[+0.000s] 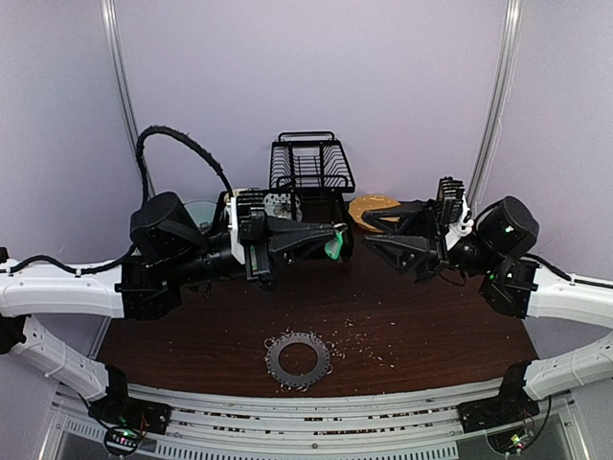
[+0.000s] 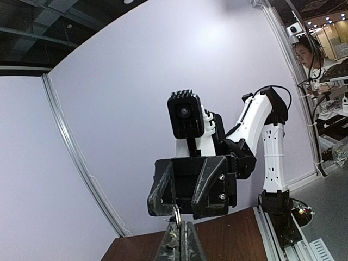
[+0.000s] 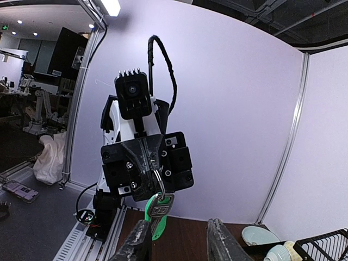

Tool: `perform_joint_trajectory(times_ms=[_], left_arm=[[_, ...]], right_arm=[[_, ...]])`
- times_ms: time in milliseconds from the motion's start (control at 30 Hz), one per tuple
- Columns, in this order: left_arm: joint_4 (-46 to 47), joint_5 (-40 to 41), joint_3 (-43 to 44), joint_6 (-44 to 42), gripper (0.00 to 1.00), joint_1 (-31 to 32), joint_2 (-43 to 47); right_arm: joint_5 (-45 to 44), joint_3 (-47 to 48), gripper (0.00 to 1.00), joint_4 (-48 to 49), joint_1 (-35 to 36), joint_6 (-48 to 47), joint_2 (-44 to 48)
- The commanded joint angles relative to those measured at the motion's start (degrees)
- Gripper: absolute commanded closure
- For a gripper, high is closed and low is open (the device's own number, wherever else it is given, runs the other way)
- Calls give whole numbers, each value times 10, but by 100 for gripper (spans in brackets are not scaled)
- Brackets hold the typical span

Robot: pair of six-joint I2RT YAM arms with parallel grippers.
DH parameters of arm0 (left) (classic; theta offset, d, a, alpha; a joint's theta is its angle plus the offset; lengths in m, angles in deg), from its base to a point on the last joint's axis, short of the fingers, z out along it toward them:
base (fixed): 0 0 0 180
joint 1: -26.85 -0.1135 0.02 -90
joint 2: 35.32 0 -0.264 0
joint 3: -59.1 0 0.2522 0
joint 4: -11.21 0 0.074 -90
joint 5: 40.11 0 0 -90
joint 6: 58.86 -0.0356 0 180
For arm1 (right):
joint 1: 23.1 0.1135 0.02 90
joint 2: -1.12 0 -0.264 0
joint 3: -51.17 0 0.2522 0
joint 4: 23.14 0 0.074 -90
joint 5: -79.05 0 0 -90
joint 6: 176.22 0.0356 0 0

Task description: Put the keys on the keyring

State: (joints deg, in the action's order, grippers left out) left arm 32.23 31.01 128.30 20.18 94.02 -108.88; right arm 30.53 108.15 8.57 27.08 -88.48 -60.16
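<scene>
Your left arm reaches level toward the middle, its gripper (image 1: pixel 330 237) pressed together on the top end of the tiny key with a bright green plastic head (image 3: pixel 157 216), which hangs just under the fingertips. Your right arm mirrors it, with its gripper (image 1: pixel 368 232) partly open and facing the left one, near the key but apart from it. The flat dark grey ring-shaped disc fringed with silvery wire loops (image 1: pixel 274 360) lies on the dark wooden desk (image 1: pixel 192 345), well below both grippers, toward the arm bases.
</scene>
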Motion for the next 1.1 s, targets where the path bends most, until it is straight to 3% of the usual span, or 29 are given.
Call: perform_joint_trajectory(times_ms=[0, 200, 300, 467, 667, 1067], left_arm=[[67, -22, -2, 20, 100, -2, -11], [69, -34, 6, 23, 100, -2, -21], [72, -38, 6, 25, 100, -2, -23], [79, -43, 3, 28, 100, -2, -24], [79, -45, 0, 22, 100, -2, -19], [70, -44, 6, 23, 100, -2, -25]], right_arm=[[26, 17, 65, 57, 11, 38, -9], [24, 24, 63, 72, 25, 33, -23], [29, 34, 71, 76, 28, 34, -34], [36, 40, 76, 71, 29, 31, -45], [26, 41, 77, 50, 29, 20, -46], [52, 50, 89, 47, 29, 20, -50]])
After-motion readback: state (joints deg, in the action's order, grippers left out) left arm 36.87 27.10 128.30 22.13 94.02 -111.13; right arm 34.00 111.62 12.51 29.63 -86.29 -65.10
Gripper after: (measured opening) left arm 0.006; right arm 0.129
